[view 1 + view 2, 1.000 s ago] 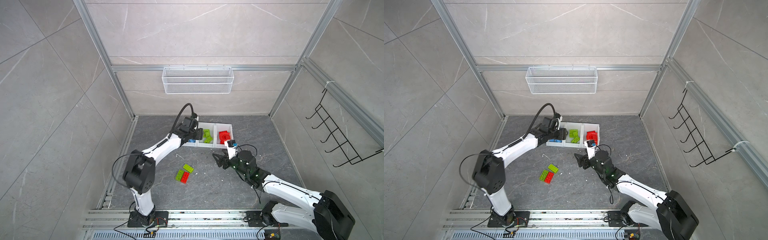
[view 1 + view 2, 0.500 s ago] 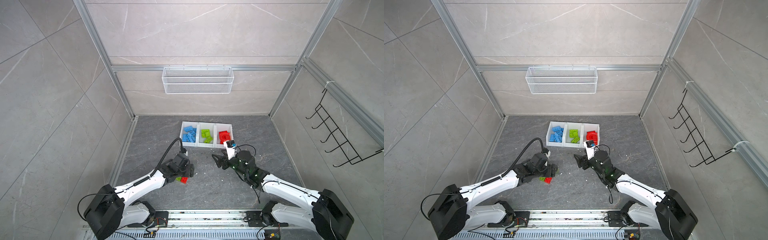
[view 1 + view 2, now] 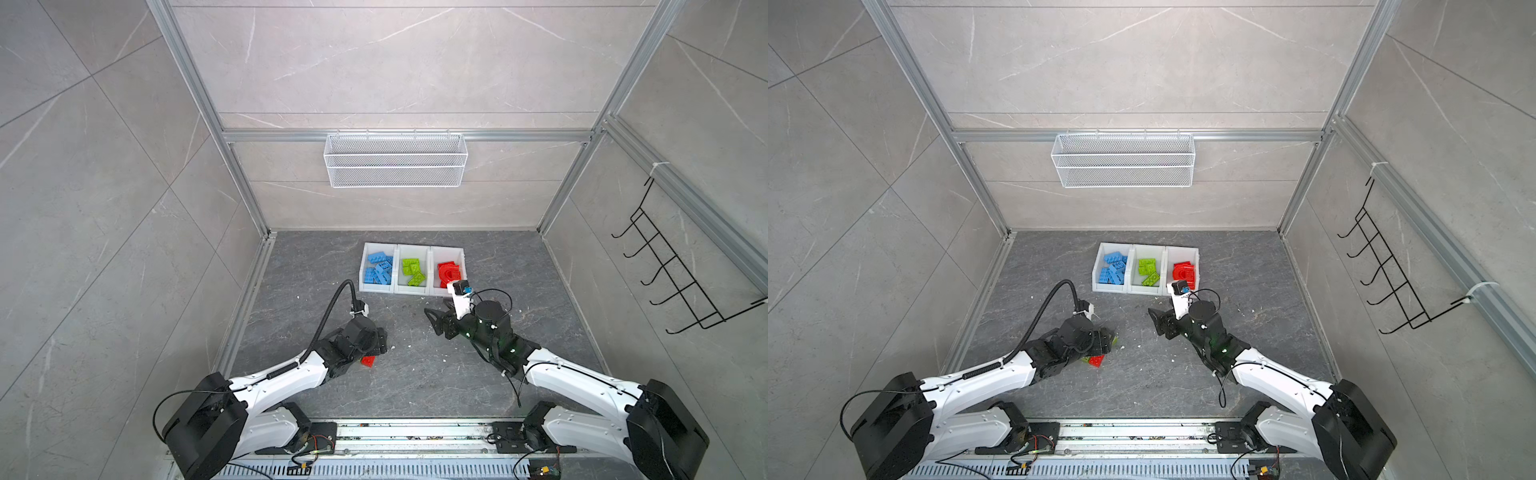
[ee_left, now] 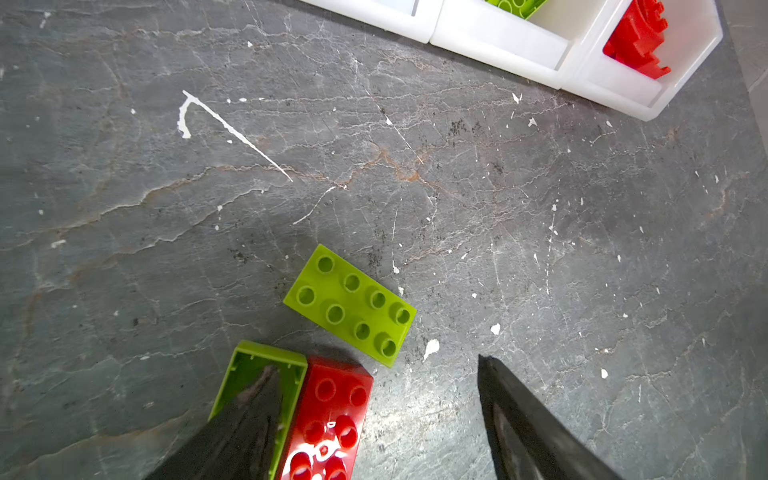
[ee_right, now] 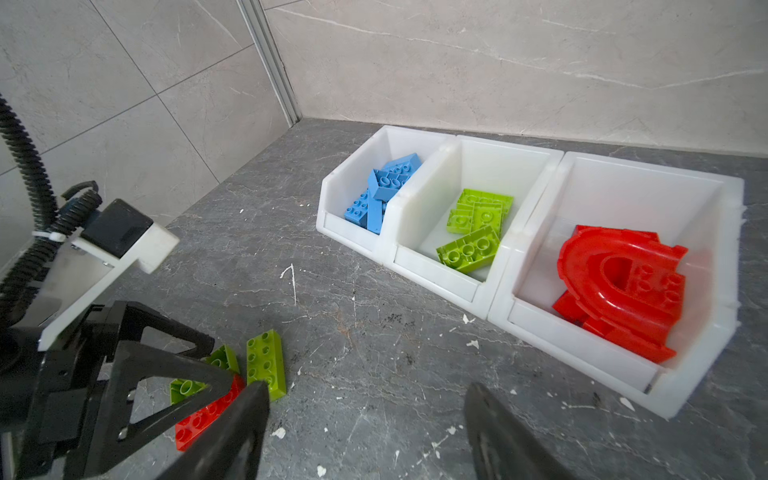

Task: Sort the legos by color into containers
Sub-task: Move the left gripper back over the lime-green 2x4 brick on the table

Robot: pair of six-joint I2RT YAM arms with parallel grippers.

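Three loose legos lie together on the grey floor: a lime green brick studs up, an overturned lime green brick and a red brick. My left gripper hangs open over them, one finger above the overturned brick, the other above bare floor, holding nothing. In both top views the arm hides most of the pile; the red brick pokes out. The containers hold blue legos, green legos and red arch pieces. My right gripper is open and empty in front of the bins.
A white wire basket hangs on the back wall and a black hook rack on the right wall. An aluminium rail runs along the floor's left edge. White flecks dot the floor.
My left arm has pulled back from the bins to the loose bricks near the front, and its jaws have opened wider. The right arm has stayed put.
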